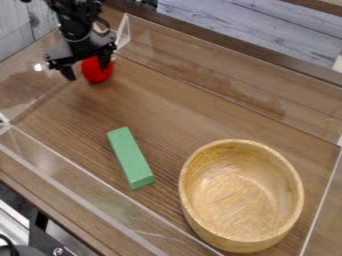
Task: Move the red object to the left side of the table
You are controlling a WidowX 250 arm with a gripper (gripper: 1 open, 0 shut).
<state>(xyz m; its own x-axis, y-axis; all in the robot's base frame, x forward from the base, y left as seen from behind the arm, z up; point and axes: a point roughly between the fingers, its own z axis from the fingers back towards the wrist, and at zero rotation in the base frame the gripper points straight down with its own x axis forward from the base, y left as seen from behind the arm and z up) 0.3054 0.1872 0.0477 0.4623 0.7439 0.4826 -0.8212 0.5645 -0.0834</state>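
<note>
The red object [96, 70], a small glossy strawberry toy, rests on the brown wood-grain table [214, 105] in its far left corner, close to the clear wall. My black gripper [83, 58] hangs directly over it and hides its top. The jaws stand spread apart on either side of the toy, so the gripper is open and I see no grip on the toy.
A green rectangular block [130, 157] lies left of centre toward the front. At the front right sits a large wooden bowl [242, 144]. Low clear acrylic walls [34, 95] border the tabletop on all sides.
</note>
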